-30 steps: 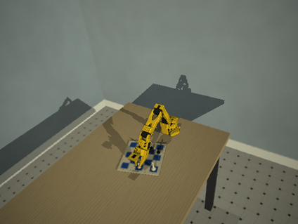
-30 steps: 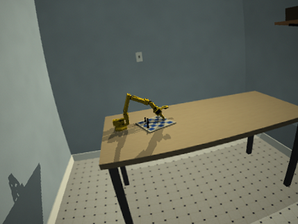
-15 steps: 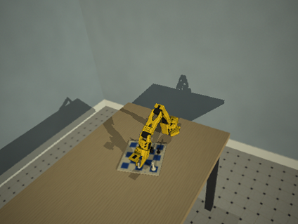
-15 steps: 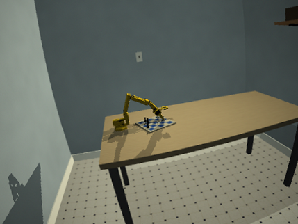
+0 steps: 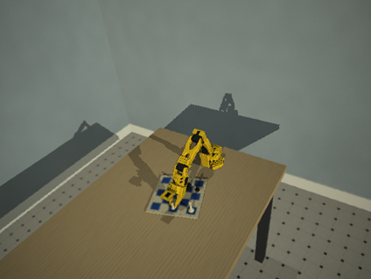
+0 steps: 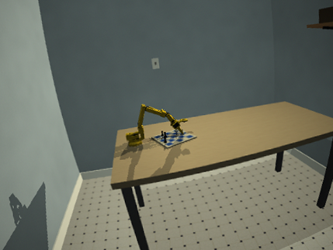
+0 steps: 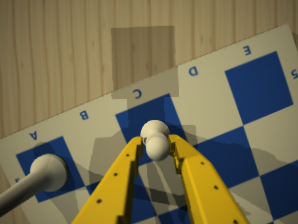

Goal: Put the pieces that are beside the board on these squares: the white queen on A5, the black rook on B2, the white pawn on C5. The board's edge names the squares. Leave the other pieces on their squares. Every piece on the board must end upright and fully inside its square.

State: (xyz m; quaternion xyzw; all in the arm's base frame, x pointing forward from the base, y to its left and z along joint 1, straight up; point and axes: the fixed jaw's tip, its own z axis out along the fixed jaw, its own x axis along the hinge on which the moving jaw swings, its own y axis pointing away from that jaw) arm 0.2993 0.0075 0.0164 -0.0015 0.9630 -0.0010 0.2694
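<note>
The white pawn (image 7: 158,146) (image 5: 173,207) stands upright on blue C5 of the board (image 7: 207,90) (image 5: 149,210). My gripper (image 7: 156,140) (image 6: 181,133) is low over the board, opened a little, with one finger on each side of the pawn. Narrow gaps show at the pawn's sides, and the right finger is very close to its head. The white queen (image 7: 48,172) (image 5: 191,207) stands upright on A5; its top is cut off in the wrist view. Two black pieces stand on the board in the exterior view, one taller (image 6: 165,137); too small to tell their squares.
The other black piece (image 6: 162,133) stands behind the taller one. The queen is left of my fingers in the wrist view. The wooden table (image 5: 93,235) lies past the board's lettered edge. The arm covers part of the board in the top view.
</note>
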